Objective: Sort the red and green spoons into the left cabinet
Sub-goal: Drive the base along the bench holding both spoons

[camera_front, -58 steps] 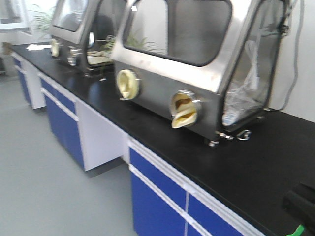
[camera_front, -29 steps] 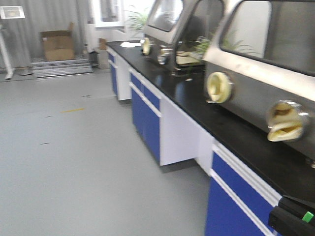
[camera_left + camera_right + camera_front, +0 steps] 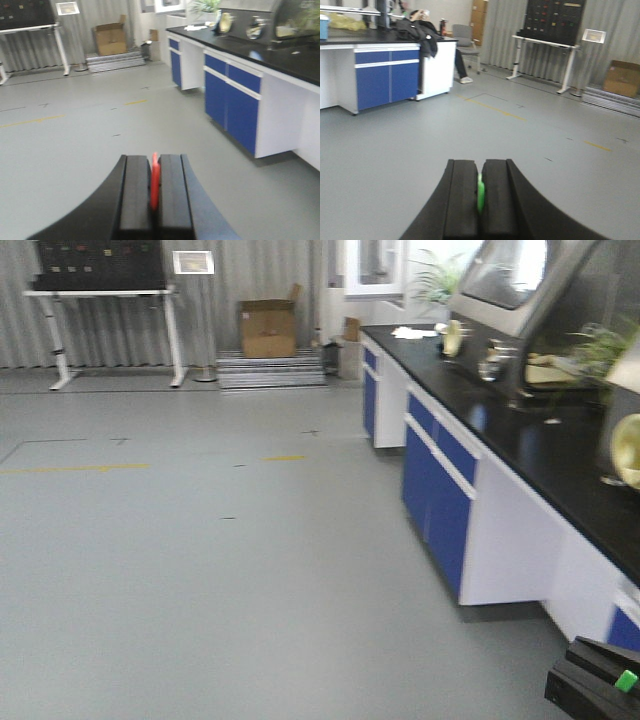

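In the left wrist view my left gripper (image 3: 155, 165) is shut on the red spoon (image 3: 155, 182), a thin red strip squeezed between the two black fingers above bare grey floor. My right gripper (image 3: 479, 167) is shut on the green spoon (image 3: 480, 195), seen edge-on between its pads. In the front view only the right gripper's black body (image 3: 595, 685) shows at the bottom right corner, with a bit of the green spoon (image 3: 626, 680) on it. The left cabinet is out of view.
A long blue-fronted lab bench with a black top (image 3: 520, 430) runs along the right, carrying steel glove boxes (image 3: 500, 280). A cardboard box (image 3: 267, 330) and a white-legged table (image 3: 105, 300) stand at the far wall. Another blue bench (image 3: 385, 75) is in the right wrist view.
The front view has swung left: the glove boxes and bench slid to the right edge, and open floor, the far wall, box and table came into sight. Both spoons stay gripped.
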Tool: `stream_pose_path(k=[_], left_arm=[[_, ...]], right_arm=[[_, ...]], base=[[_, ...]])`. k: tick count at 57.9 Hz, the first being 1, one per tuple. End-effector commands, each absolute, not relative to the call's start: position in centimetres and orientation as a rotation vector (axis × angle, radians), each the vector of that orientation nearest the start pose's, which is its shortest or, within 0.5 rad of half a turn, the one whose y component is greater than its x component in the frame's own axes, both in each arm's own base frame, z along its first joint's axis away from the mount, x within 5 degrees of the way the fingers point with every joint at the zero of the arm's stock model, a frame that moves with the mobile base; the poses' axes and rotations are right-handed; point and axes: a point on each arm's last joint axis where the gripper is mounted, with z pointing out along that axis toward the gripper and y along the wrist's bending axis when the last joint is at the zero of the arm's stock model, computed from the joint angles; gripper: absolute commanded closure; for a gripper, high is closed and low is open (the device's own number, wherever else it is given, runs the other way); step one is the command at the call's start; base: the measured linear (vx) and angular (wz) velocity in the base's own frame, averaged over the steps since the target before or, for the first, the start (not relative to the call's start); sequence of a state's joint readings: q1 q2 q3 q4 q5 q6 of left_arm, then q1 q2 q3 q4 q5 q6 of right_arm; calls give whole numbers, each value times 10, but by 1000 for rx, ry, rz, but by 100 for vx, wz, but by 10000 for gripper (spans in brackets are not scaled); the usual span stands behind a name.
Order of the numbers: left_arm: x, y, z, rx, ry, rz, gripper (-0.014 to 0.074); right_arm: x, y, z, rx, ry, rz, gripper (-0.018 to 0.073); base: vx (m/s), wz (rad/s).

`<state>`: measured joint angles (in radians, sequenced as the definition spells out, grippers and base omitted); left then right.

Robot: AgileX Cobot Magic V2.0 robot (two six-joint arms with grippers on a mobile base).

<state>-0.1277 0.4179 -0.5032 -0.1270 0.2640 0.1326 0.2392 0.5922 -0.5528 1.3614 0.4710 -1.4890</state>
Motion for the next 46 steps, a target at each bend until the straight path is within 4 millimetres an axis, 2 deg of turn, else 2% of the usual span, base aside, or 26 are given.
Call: stream_pose_path(k=[1, 21, 46], left_arm=[[90, -14, 346, 114, 1550, -126, 600], [90, -14, 346, 114, 1550, -126, 600], [90, -14, 346, 114, 1550, -126, 600]], right_arm=[[105, 67, 352, -619, 1476, 458, 562], [105, 67, 352, -619, 1476, 458, 562], [105, 67, 352, -619, 1476, 458, 562]], base=[[22, 51], [27, 43], [40, 15]])
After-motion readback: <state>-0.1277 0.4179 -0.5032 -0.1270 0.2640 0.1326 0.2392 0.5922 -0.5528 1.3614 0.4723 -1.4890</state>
